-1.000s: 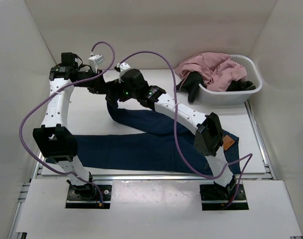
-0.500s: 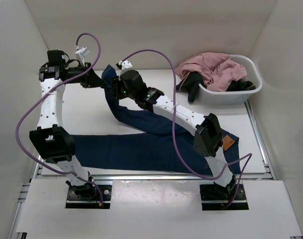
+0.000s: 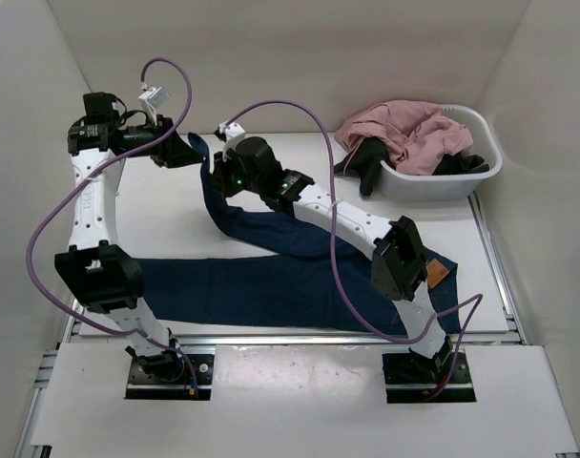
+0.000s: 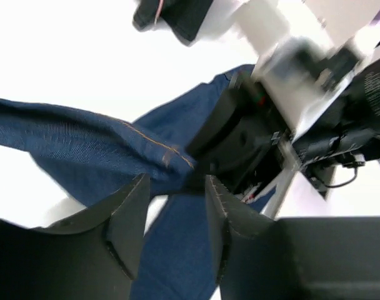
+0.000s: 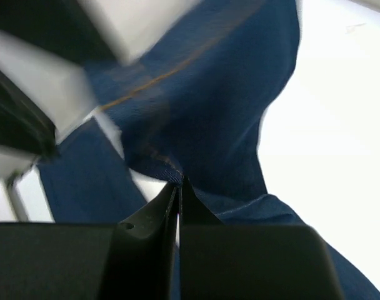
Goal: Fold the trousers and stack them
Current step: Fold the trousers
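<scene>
- The white basket [image 3: 491, 145] stands at the far right of the table [image 3: 171, 218]. It holds a pink garment [image 3: 404, 129], and a black garment [image 3: 370, 164] hangs over its near rim.
- The trousers [image 3: 271, 281] lie outside the basket. One leg lies flat along the near edge, and the other is raised toward the far left.
- The right gripper [image 5: 178, 185] is pinched tight on a fold of the raised leg.
- The left gripper [image 4: 174, 187] has its fingers slightly parted, with denim at the tips. It is letting go of the cloth.
</scene>
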